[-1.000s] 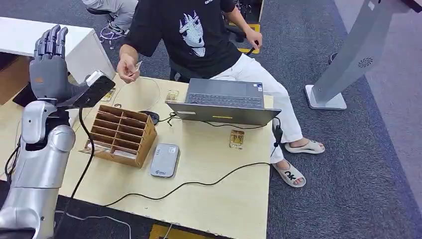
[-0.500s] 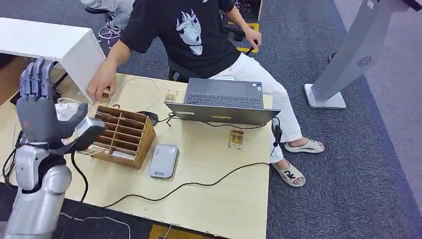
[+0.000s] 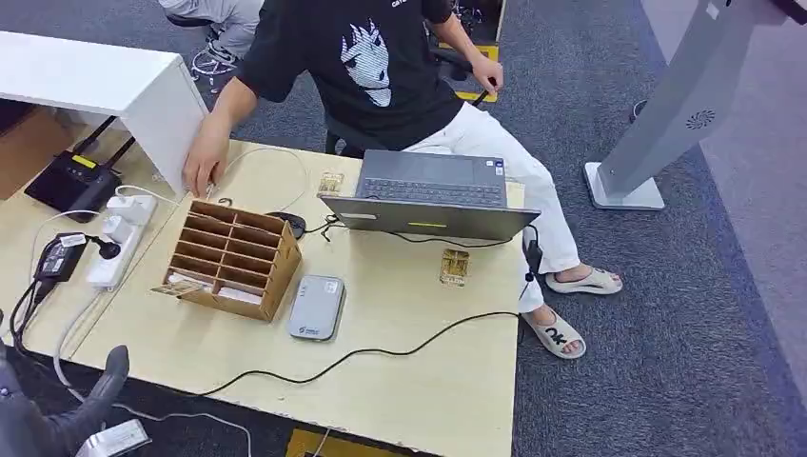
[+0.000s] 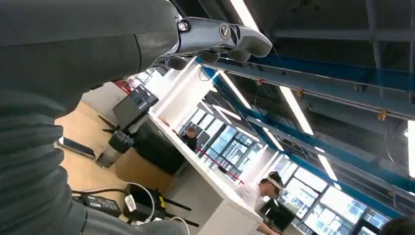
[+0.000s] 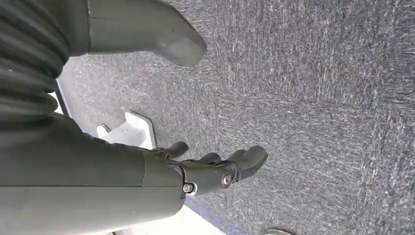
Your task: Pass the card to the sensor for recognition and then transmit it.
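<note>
Left hand (image 3: 57,419) sits low at the desk's (image 3: 419,371) 7 o'clock corner, fingers apart, holding nothing. Right hand (image 5: 195,171) hangs over the carpet, fingers loosely spread, empty too. A card (image 3: 453,266) lies on the desk just in front of the laptop (image 3: 428,195); grey sensor (image 3: 315,307) beside the wooden organizer (image 3: 228,257).

bare tabletop (image 3: 419,362) crossed by black cable (image 3: 381,350), wooden organizer (image 3: 231,257), laptop (image 3: 430,195), person's hand (image 3: 203,169) blocking beyond
</note>
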### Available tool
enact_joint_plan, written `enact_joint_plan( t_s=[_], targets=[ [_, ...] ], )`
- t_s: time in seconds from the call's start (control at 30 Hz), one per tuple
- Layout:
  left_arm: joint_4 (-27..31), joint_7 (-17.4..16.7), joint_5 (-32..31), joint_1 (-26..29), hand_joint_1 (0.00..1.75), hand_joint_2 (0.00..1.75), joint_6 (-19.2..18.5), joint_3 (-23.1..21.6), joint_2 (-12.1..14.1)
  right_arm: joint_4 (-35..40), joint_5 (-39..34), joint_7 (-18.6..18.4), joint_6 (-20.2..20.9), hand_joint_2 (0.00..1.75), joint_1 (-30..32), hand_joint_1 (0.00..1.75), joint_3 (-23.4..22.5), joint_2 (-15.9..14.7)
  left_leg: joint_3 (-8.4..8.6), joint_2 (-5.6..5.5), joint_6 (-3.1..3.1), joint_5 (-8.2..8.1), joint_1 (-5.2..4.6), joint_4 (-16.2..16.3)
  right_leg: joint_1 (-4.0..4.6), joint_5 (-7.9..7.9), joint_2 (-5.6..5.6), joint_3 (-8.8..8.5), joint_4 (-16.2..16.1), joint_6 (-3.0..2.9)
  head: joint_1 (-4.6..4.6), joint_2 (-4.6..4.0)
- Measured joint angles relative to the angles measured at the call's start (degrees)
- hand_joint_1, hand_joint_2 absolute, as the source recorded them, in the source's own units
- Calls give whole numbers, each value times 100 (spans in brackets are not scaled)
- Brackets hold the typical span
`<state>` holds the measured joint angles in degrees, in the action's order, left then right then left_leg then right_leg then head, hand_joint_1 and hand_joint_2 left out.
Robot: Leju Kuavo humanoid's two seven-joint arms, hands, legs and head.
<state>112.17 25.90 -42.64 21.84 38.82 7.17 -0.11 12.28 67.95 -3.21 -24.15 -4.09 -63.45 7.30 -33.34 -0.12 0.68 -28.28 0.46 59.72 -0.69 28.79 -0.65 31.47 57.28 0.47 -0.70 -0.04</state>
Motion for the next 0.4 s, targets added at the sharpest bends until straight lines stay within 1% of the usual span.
enact_joint_plan(
  t_s=[0.3, 0.33, 0.4],
  targets=[
    [164, 15, 34, 138, 0, 175, -32, 136, -179, 0, 0, 2, -2, 175, -7, 0, -26, 4, 2, -3, 0, 3, 0, 0, 0, -5, 1, -5, 2, 1, -2, 2],
    [173, 66, 149, 157, 0, 175, -70, 166, -226, 0, -7, 7, -18, 175, -7, 0, -26, 7, 1, -3, 0, 3, 0, 0, 0, -5, 2, -6, 2, 1, 0, 0],
    [228, 271, 591, 214, 0, 175, -236, 364, -438, 0, -22, 24, -46, 175, -9, 0, -28, 13, 1, -2, 0, 3, 0, 0, 0, -5, 0, -5, 2, 2, 0, 0]
  ],
)
